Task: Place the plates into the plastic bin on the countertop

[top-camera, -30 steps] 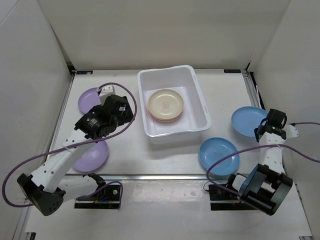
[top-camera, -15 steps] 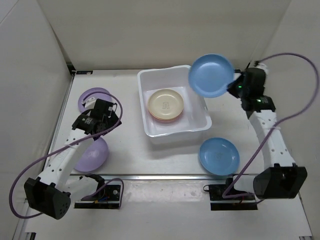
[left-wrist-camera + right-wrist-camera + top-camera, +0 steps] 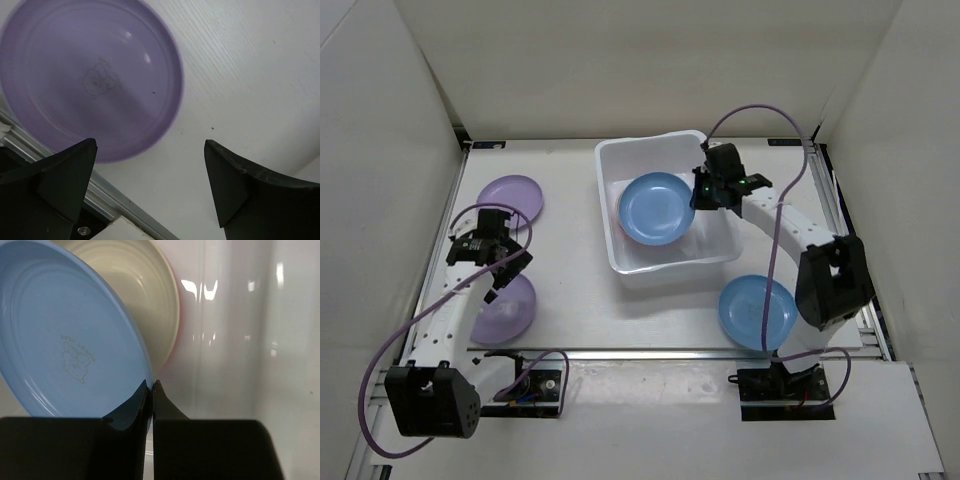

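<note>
My right gripper (image 3: 698, 196) is shut on the rim of a blue plate (image 3: 656, 208) and holds it tilted inside the white plastic bin (image 3: 723, 213), over the cream plate (image 3: 150, 305) stacked on a pink one. In the right wrist view my gripper (image 3: 151, 386) pinches that blue plate (image 3: 65, 340) at its edge. My left gripper (image 3: 496, 272) is open and empty above the countertop, beside a purple plate (image 3: 503, 308) at the front left; the left wrist view shows this plate (image 3: 90, 75) left of my gripper (image 3: 150, 145). Another purple plate (image 3: 510, 195) and another blue plate (image 3: 758, 311) lie on the countertop (image 3: 570, 300).
A metal rail (image 3: 650, 352) runs along the front edge, seen also in the left wrist view (image 3: 115, 200). White walls close in the back and both sides. Purple cables loop from both arms.
My right arm has swung the blue plate from above the bin's right rim down into the bin over the cream plate. My left gripper has moved forward toward the front purple plate.
</note>
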Action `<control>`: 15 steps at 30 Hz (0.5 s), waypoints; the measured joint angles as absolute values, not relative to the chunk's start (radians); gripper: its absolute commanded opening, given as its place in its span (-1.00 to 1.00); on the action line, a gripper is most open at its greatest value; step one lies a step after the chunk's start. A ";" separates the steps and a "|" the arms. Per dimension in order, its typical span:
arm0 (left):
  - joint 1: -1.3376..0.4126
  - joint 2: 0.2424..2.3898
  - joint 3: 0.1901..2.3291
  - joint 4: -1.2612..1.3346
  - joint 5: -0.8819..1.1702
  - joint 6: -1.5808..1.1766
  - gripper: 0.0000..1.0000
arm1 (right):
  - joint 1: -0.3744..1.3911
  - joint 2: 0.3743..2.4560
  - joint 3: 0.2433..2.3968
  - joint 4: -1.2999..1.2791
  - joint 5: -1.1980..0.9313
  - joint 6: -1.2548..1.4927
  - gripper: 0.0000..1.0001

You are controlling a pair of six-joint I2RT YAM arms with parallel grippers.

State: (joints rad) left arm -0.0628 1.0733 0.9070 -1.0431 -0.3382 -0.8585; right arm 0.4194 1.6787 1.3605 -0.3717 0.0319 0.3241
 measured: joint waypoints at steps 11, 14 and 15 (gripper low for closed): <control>0.227 1.074 0.855 -1.032 -0.403 -0.821 0.99 | 0.445 1.883 1.458 -0.383 0.054 0.338 -0.64; 0.324 1.077 0.855 -1.001 -0.400 -0.779 0.99 | 0.445 1.908 1.501 -0.388 0.088 0.340 0.03; 0.358 1.078 0.855 -0.994 -0.399 -0.765 0.99 | 0.444 1.916 1.516 -0.390 0.098 0.340 0.39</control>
State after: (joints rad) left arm 0.3584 1.0779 0.8551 -0.9943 -0.3988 -0.7654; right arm 0.4442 1.9160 1.5158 -0.3897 0.0982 0.3397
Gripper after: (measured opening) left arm 0.995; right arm 0.468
